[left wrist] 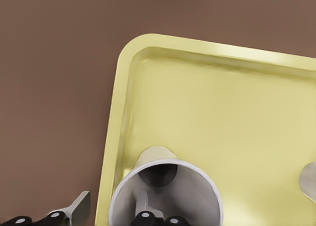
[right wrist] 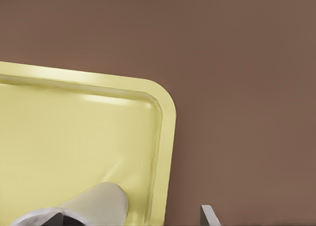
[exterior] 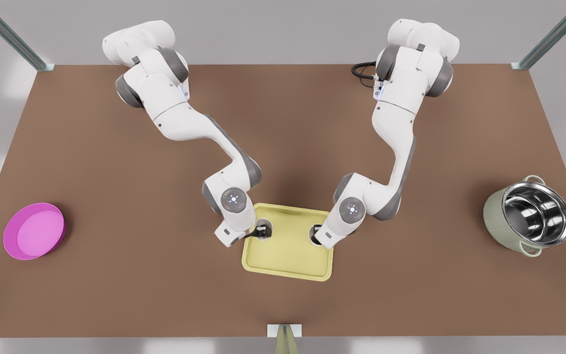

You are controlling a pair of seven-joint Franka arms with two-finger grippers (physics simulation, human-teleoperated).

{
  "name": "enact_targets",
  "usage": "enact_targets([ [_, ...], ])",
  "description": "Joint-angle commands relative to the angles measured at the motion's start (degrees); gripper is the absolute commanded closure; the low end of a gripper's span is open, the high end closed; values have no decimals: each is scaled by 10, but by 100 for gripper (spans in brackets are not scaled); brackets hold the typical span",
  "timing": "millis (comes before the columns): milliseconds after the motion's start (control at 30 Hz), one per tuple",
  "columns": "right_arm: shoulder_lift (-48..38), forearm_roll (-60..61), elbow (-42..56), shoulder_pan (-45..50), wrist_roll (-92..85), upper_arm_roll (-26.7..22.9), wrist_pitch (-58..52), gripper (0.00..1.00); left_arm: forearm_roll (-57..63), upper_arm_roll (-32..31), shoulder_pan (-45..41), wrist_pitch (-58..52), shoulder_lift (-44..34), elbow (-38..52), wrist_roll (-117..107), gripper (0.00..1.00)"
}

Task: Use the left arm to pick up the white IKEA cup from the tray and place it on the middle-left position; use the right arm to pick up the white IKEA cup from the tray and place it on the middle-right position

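The pale yellow tray [exterior: 283,258] lies at the table's front middle with two white IKEA cups standing in it. My left gripper [exterior: 257,232] is down at the cup [exterior: 267,228] on the front view's left. In the left wrist view it [left wrist: 112,207] is open and straddles this cup's [left wrist: 165,186] wall, one finger [left wrist: 143,205] inside, the other [left wrist: 81,205] outside over the tray's rim [left wrist: 113,117]. My right gripper [exterior: 318,235] hangs open over the other cup [exterior: 312,239]. In the right wrist view one finger [right wrist: 207,216] shows apart from that cup [right wrist: 96,205], near the tray's corner [right wrist: 168,132].
A round magenta dish [exterior: 35,231] sits at the front view's far left. A steel-lined green pot [exterior: 528,216] stands at the far right. Bare brown table [exterior: 165,275] spreads on both sides of the tray. The other cup's edge [left wrist: 310,179] peeks into the left wrist view.
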Motion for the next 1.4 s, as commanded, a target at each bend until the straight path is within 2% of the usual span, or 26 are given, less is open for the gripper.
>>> enact_targets([
  [0,1,-1,-1,6,124,0,7,0,-4,-1,0,7,4,2,-58,68],
  [67,2,-2,-8,6,127,1,7,5,-4,-2,-1,20,8,3,-73,74],
  [200,0,-3,-8,5,130,0,6,2,-4,-2,3,14,1,8,-70,81],
  [333,-21,-2,-35,6,131,1,-2,0,3,11,20,-103,-17,63,-64,81],
  [433,-29,-2,-45,6,130,2,-7,0,3,10,105,-161,-43,68,34,81],
  [500,-35,-1,-59,6,131,3,-7,1,4,9,157,-156,-42,69,127,80],
  [567,-35,0,-71,6,131,6,-7,3,3,8,170,-137,-35,67,152,80],
  [600,-35,0,-71,5,130,6,-7,47,3,8,174,-126,-27,65,153,80],
  [667,-35,-1,-71,6,130,6,-6,65,-3,7,177,-76,-8,62,152,79],
  [700,-35,-1,-71,6,129,6,-6,70,-5,4,177,-49,4,62,151,79],
  [900,-35,-3,-68,6,126,6,0,70,-24,7,178,-9,28,60,170,78],
  [933,-35,-2,-68,6,125,6,0,70,-24,7,178,0,32,60,170,76],
  [967,-36,-2,-66,5,124,6,-2,70,-24,7,178,0,32,60,170,63],
  [1000,-45,-1,-67,3,122,5,-5,69,-23,7,178,1,32,60,171,15],
  [1033,-55,0,-70,3,123,8,-7,69,-23,7,178,0,32,60,181,0],
  [1100,-74,1,-89,-4,122,8,-8,75,-23,7,178,1,32,60,182,0],
  [1233,-97,1,-119,-34,112,29,-8,78,-5,7,177,0,32,59,183,0],
  [1333,-152,1,-209,-141,53,97,-7,78,18,7,183,-14,21,59,200,0],
  [1367,-152,0,-219,-164,32,110,-6,78,20,7,180,-81,-11,60,198,0],
])
